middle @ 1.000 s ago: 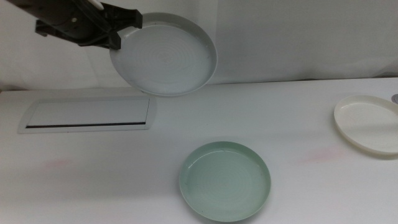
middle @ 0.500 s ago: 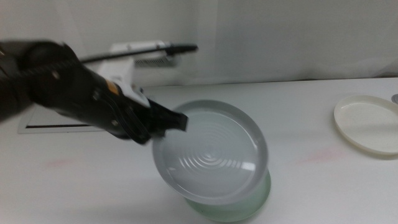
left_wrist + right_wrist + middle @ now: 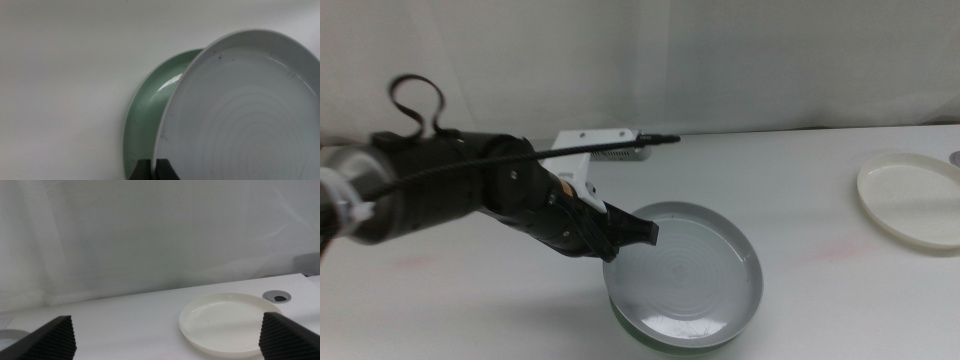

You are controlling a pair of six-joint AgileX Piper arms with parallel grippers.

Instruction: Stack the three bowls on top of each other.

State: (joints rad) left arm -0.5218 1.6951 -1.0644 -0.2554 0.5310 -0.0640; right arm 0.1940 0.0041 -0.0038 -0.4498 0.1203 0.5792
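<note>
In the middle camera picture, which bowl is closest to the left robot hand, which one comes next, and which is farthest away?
Seen from the left gripper:
1. Grey bowl: clamped by its rim in the jaws.
2. Green bowl: right underneath the grey one, only its edge peeking out.
3. Cream-white bowl: far off at the table's right side.

The counter is white and smooth, with a faint pinkish smudge on its right part and another pale one near the left. A white curtain-like backdrop hangs along the far edge. A flat white rectangular panel lies on the far left-centre of the counter, mostly hidden. At the far right edge sits a round grey grommet with a dark hole, set into the counter.
</note>
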